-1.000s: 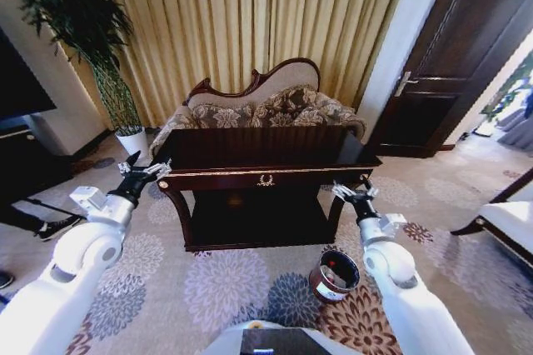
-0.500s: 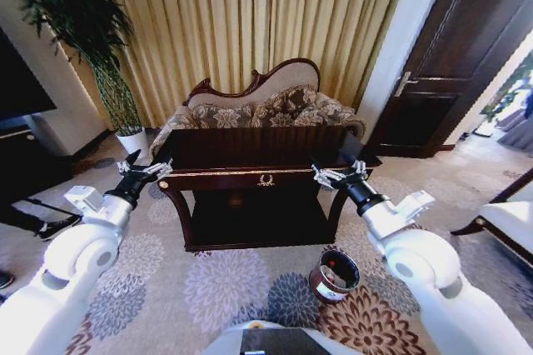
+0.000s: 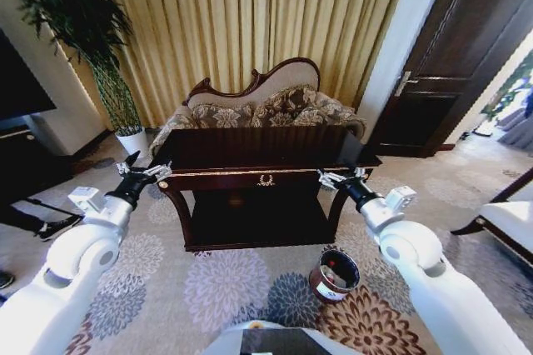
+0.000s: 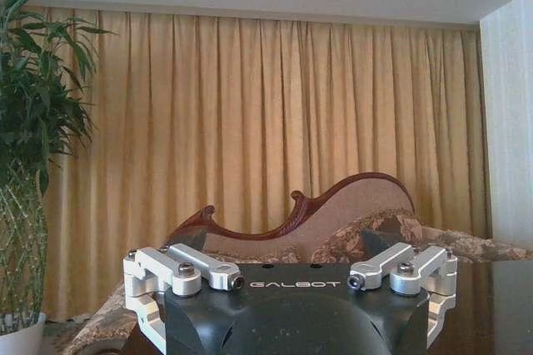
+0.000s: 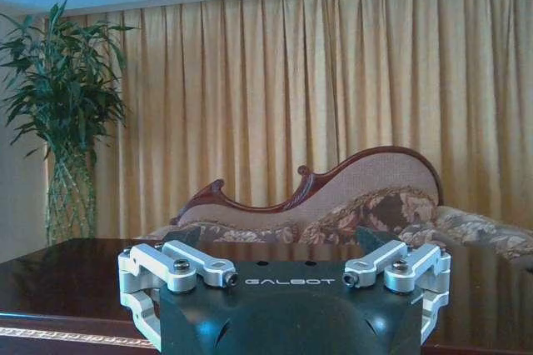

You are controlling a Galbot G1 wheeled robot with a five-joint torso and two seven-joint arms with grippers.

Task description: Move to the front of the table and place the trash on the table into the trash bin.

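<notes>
Trash cannot be made out on the bench [image 3: 258,148], which stands just ahead of both claws. The left claw [image 3: 141,173] is held released by its left corner, the right claw [image 3: 337,178] released by its right. The trash bin [image 3: 335,275] sits on the carpet below the right claw. The approach step appears in hand; a reach over the top is judged next.

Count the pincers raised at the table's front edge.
2: the left pincer near the table's left front corner, the right pincer near its right front corner. Both open, empty.

Warm backlight – edges bowed, perhaps hazy
</notes>
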